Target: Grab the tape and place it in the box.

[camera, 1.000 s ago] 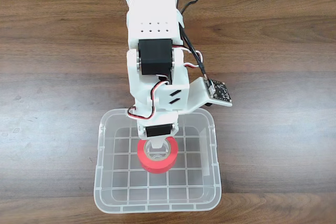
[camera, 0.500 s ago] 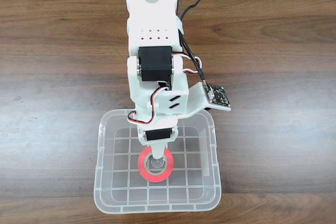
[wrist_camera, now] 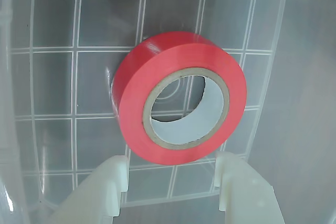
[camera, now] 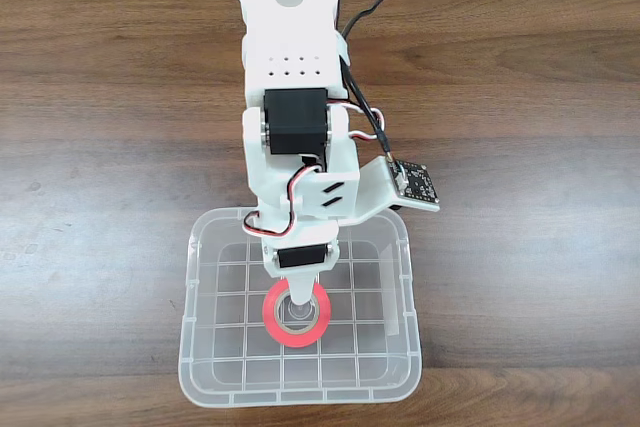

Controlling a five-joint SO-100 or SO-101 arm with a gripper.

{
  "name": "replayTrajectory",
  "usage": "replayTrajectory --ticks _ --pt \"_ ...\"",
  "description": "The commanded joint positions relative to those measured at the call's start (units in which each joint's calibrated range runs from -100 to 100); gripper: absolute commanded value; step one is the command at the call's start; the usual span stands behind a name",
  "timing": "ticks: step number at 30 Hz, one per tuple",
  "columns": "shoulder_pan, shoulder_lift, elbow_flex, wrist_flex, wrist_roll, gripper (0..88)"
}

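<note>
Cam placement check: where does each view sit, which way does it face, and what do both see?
Fixed view: above the table, looking straight down; the arm runs from the top edge down to the box, over the tape.
Wrist view: on the gripper, looking along its two white fingertips into the box; the fingertips stand apart, below the tape, not touching it.
Shared: the red tape lying on the box's grid bottom.
</note>
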Motion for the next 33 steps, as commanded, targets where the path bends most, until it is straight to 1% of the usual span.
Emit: replayTrajectory --ticks 1,4,5,10,14,19,24,29,31,33 --pt "1.2 -10.5 -5.4 0.7 -0.2 12.0" --pt "1.0 -14.8 -5.4 4.2 -0.3 1.7" --pt "0.9 -16.0 -5.4 5.7 -0.3 0.7" --pt "0.4 -23.4 -5.3 15.4 -0.3 1.3" --pt "0.4 -29.5 -4.8 20.8 -0.4 1.3" --pt "0.5 -39.0 -0.6 21.5 -0.3 1.3" --pt "0.4 -51.4 16.9 21.5 -0.1 1.3" --pt "0.5 -65.9 43.5 21.2 0.5 1.3" --pt "0.4 -71.6 54.1 17.9 2.3 1.3" --pt "0.4 -77.8 65.1 10.4 3.4 1.3"
